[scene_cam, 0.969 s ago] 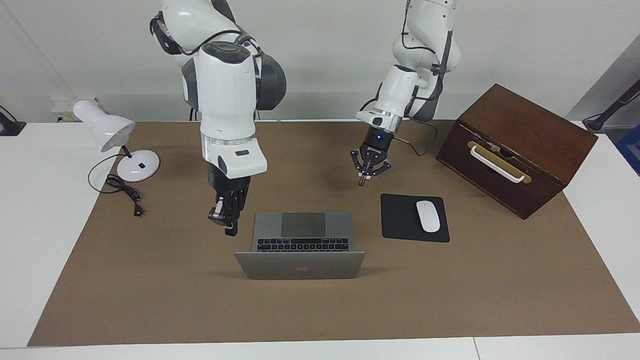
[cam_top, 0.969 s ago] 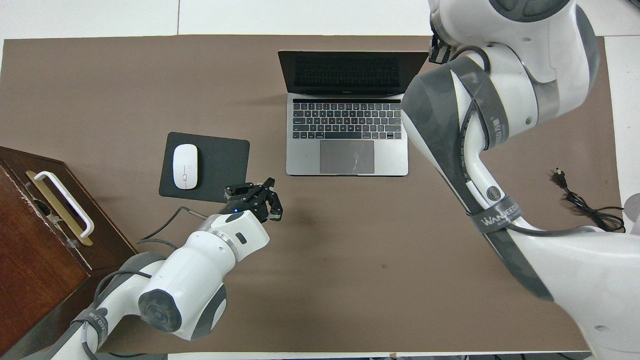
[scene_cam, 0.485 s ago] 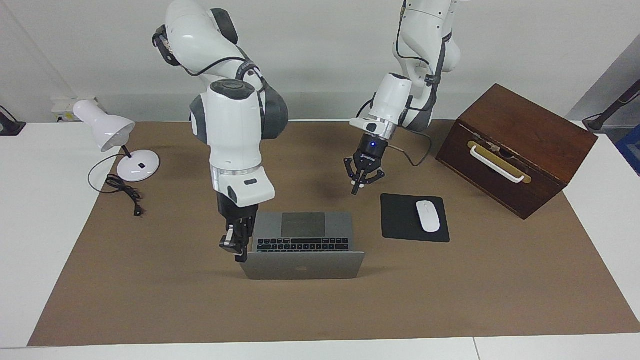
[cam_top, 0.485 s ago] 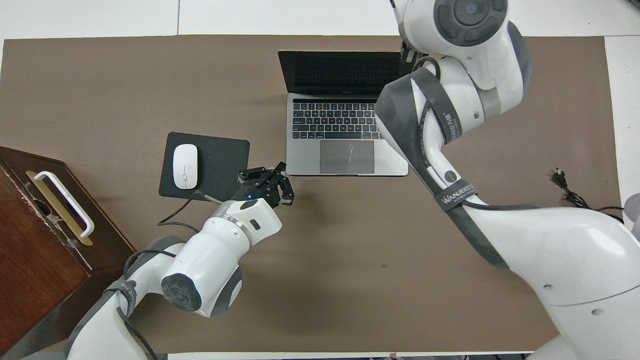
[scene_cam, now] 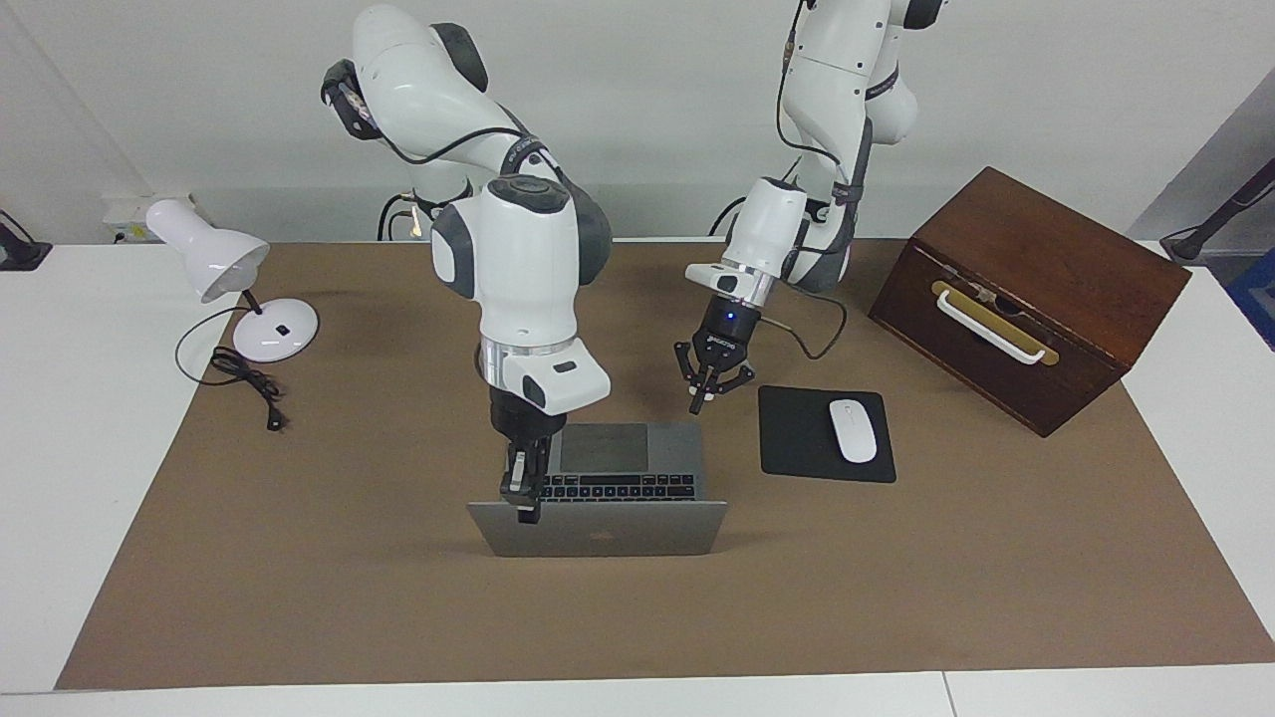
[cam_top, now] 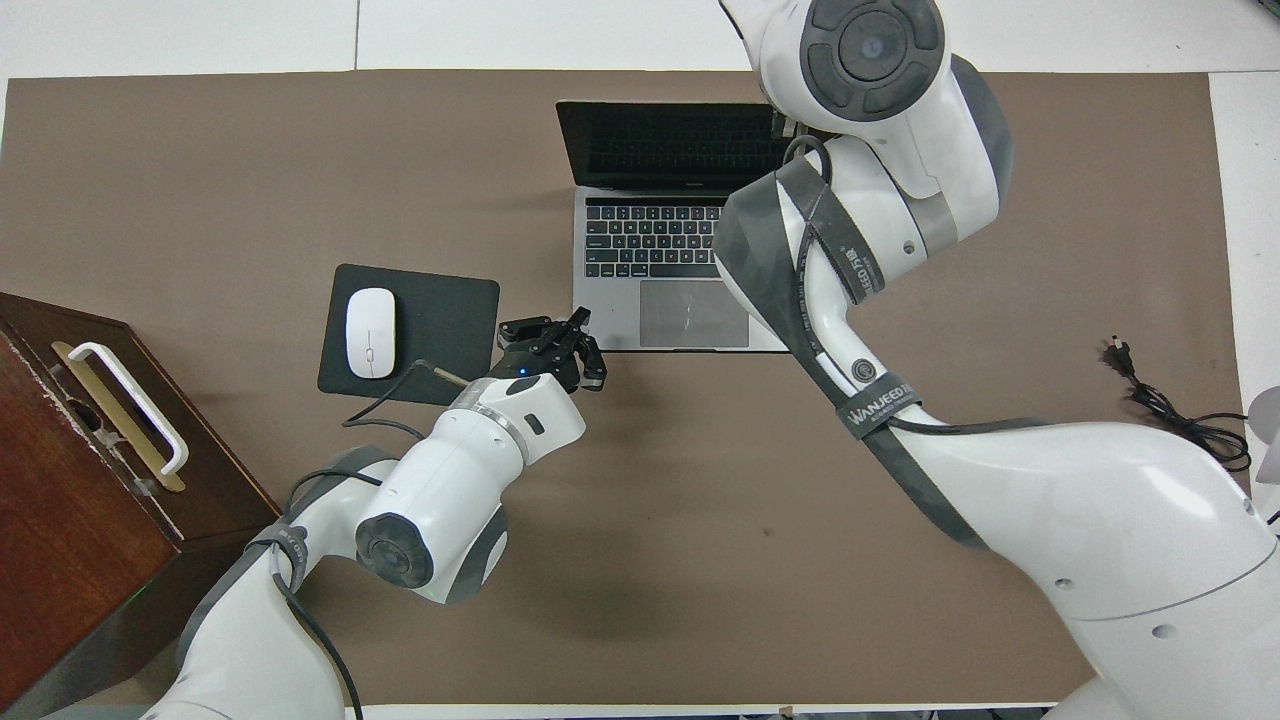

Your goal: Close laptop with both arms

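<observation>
The silver-grey laptop [scene_cam: 598,530] stands open on the brown mat, its dark screen [cam_top: 670,145] facing the robots. My right gripper [scene_cam: 523,508] hangs shut with its tips at the lid's top edge, at the corner toward the right arm's end. I cannot tell whether it touches the lid. In the overhead view the right arm's own wrist hides this gripper. My left gripper [scene_cam: 695,403] [cam_top: 576,326] is shut with its links splayed, holding nothing. It hangs low over the mat, beside the corner of the laptop base nearest the robots, at the left arm's end.
A black mouse pad [scene_cam: 797,438] [cam_top: 440,310] with a white mouse [scene_cam: 853,430] [cam_top: 370,332] lies beside the laptop toward the left arm's end. A brown wooden box [scene_cam: 1026,289] stands farther along that end. A white desk lamp [scene_cam: 224,264] and its cable [scene_cam: 249,383] sit at the right arm's end.
The right gripper has swung in from beside the laptop to the lid's top edge. The left gripper has moved down and closer to the base corner. The laptop has not moved.
</observation>
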`<state>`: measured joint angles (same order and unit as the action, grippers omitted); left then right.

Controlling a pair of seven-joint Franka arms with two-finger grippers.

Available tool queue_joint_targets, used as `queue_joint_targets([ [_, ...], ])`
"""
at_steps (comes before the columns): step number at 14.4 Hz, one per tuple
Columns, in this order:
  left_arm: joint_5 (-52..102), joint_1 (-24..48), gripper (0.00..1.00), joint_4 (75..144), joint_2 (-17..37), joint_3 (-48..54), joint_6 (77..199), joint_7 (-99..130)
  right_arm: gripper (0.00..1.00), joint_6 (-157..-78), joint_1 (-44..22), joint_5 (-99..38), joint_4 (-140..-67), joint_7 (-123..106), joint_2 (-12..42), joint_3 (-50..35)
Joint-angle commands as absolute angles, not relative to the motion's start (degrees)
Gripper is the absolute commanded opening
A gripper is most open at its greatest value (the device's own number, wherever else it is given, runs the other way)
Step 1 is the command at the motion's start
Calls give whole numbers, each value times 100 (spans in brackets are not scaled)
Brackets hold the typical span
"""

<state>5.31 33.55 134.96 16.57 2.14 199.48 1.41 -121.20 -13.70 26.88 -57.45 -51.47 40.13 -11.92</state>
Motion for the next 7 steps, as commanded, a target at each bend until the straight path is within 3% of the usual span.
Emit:
queue_joint_targets([
  [1,536,3463,0,13158,2100,114,20074,62,0,-12339,-1274,2777,-5748,-5212,4113,-1248],
  [7,255,3410,0,13104,2285,97,20074,44,0,-12428,-1310,2777,-5748,-5168,4219,-1248],
])
